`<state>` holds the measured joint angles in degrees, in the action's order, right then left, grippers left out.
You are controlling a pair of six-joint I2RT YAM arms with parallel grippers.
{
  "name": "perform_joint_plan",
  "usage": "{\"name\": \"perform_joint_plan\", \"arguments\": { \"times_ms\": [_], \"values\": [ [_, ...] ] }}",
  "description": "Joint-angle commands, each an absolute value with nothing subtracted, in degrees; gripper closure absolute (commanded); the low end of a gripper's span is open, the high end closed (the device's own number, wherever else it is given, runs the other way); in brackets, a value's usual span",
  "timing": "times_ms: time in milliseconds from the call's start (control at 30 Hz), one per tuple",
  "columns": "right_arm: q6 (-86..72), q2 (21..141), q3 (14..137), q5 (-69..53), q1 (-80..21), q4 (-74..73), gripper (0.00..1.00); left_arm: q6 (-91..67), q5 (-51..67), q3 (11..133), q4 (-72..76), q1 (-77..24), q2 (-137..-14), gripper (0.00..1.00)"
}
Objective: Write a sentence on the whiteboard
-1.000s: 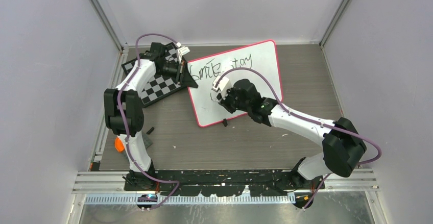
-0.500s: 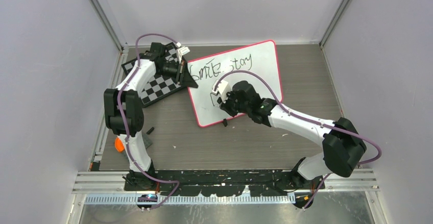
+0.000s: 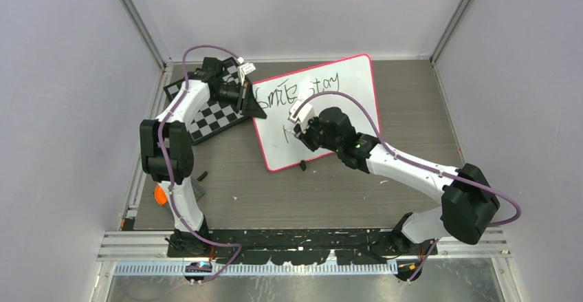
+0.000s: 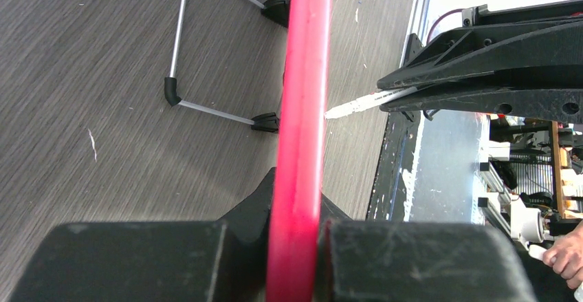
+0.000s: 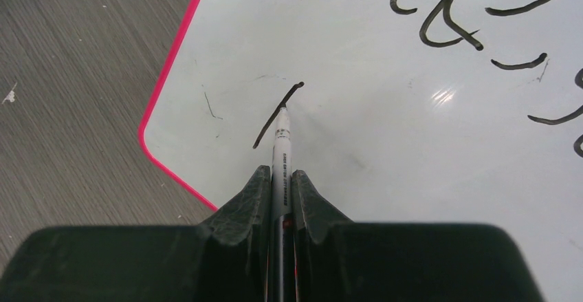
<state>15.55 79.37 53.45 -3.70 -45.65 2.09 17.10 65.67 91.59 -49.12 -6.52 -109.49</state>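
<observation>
The whiteboard (image 3: 344,102) with its pink-red frame lies tilted on the table. It bears a first line of black words (image 3: 295,90), roughly "Smile, stay", also in the right wrist view (image 5: 467,20). My left gripper (image 3: 249,95) is shut on the board's left frame edge (image 4: 302,109). My right gripper (image 3: 300,131) is shut on a white marker (image 5: 280,157). The marker's tip touches the board on a single black stroke (image 5: 277,115) below the first line, near the board's lower left corner.
A black-and-white chessboard (image 3: 216,113) lies left of the whiteboard under my left arm. A small black piece (image 3: 202,175) and an orange object (image 3: 159,195) lie at the left. The board's wire stand and black feet (image 4: 265,120) show in the left wrist view.
My right gripper has shifted slightly up with the marker, drawing the first stroke of the second line. The left arm has not moved.
</observation>
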Motion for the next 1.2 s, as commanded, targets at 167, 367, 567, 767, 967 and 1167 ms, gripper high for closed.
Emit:
{"name": "perform_joint_plan", "arguments": {
  "times_ms": [167, 367, 567, 767, 967, 1167],
  "values": [
    [16.3, 80.9, 56.6, -3.6, -46.0, 1.7, 1.00, 17.8, 61.5, 93.1, -50.2, -6.4, -108.6, 1.00],
    [16.5, 82.0, 57.6, -3.8, -45.9, 1.0, 1.00, 18.1, 61.5, 93.1, -50.6, -6.4, -108.7, 1.00],
    [16.3, 83.0, 58.3, -0.7, -46.0, 1.0, 1.00, 18.4, 61.5, 93.1, -50.8, -6.4, -108.7, 1.00],
    [15.6, 82.6, 57.7, 4.0, -46.0, 2.2, 1.00, 18.4, 61.5, 93.3, -50.8, -6.4, -108.9, 1.00],
    [15.4, 81.5, 56.6, 5.6, -46.0, 1.7, 1.00, 18.4, 61.5, 93.3, -50.9, -6.4, -109.0, 1.00],
    [15.5, 80.4, 55.4, 5.1, -46.0, -1.3, 1.00, 18.6, 61.6, 93.5, -51.1, -6.4, -109.1, 1.00]
  ]
}}
